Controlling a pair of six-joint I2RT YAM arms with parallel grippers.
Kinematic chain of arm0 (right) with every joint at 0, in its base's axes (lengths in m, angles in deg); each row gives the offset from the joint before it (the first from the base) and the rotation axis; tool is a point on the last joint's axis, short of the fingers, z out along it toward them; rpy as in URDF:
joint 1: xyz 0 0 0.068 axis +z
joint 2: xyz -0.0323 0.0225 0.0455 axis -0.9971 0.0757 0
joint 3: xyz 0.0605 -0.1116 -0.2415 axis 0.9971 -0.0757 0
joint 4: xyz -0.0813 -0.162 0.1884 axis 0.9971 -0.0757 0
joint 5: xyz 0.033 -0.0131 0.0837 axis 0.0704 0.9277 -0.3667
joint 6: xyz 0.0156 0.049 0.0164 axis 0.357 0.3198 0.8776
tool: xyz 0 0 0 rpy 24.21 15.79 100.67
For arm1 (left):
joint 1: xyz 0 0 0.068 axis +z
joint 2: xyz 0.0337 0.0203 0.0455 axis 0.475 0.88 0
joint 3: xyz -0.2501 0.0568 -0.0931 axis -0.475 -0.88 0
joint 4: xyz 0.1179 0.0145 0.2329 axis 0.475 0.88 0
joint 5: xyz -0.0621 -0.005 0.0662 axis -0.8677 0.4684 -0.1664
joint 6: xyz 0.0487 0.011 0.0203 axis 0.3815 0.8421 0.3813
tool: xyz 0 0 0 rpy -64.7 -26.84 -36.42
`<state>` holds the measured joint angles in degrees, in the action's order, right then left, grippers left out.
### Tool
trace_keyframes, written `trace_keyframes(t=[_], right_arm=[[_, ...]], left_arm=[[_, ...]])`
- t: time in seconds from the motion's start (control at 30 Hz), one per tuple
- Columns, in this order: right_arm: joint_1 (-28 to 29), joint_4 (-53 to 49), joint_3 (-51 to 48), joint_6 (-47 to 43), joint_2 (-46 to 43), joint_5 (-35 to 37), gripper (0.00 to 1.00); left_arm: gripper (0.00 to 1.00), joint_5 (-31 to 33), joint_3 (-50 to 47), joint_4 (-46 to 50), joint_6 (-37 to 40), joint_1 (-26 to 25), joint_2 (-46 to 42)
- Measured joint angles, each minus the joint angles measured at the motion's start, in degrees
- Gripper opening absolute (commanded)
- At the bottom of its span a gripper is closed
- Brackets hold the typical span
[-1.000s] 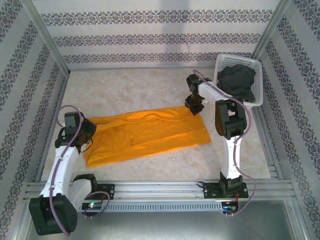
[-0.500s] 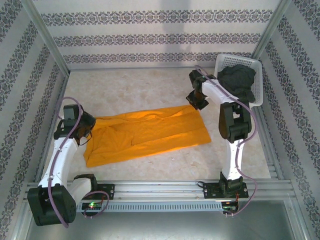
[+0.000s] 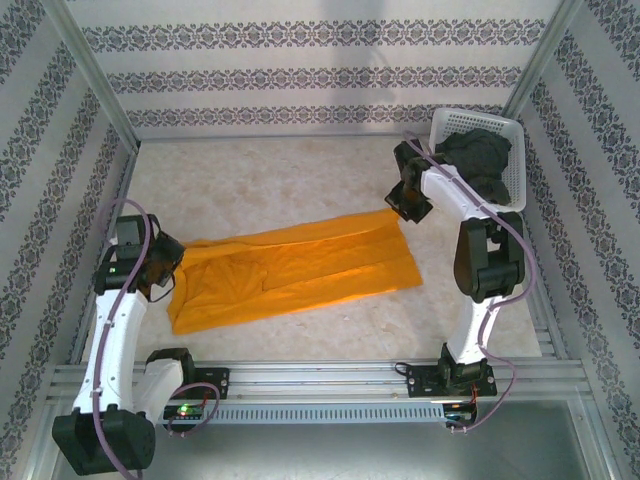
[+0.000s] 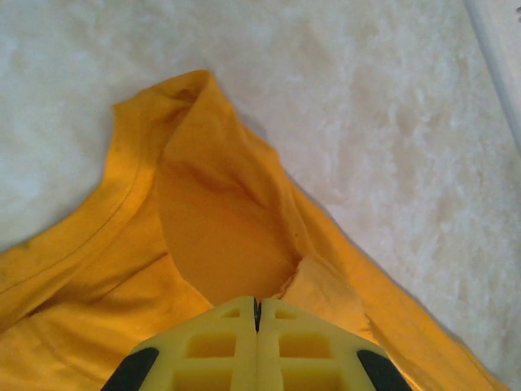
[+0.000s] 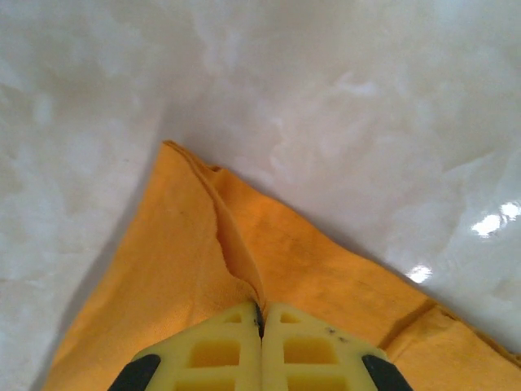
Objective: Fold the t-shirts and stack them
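Orange shirt [image 3: 300, 265] lies across the middle of the bench [image 3: 270, 180], a long crumpled band running from the near left up toward the right. The left arm [image 3: 115, 330] rises from its base at the near edge, leans out to the left and bends at the wrist back toward the cloth, so the left claw [image 3: 160, 275] sits at the shirt's left end. In the left wrist view its yellow fingers [image 4: 212, 350] are pressed together, with a fold of orange fabric beside a stitched hem pinched between them. The right arm [image 3: 478, 260] stands up from its base, elbow high over the bench's right side, forearm reaching toward the far wall. The right claw [image 3: 407, 207] points down at the shirt's far right corner. In the right wrist view its fingers [image 5: 309, 350] are likewise clamped on a ridge of orange cloth near that corner. The grey shirt [image 3: 478, 160] lies bunched in the white basket [image 3: 500, 119] at the far right corner, just beside the right forearm.
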<state>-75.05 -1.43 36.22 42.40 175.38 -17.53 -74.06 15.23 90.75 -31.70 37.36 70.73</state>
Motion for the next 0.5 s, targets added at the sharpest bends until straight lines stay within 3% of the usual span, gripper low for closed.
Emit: trace_keyframes(t=[0.5], right_arm=[[0.0, 1.8, -13.1, -2.9, -6.0, -0.8, 0.00]], left_arm=[[0.00, -0.7, -3.4, 14.1, -0.5, 0.0, -0.8]])
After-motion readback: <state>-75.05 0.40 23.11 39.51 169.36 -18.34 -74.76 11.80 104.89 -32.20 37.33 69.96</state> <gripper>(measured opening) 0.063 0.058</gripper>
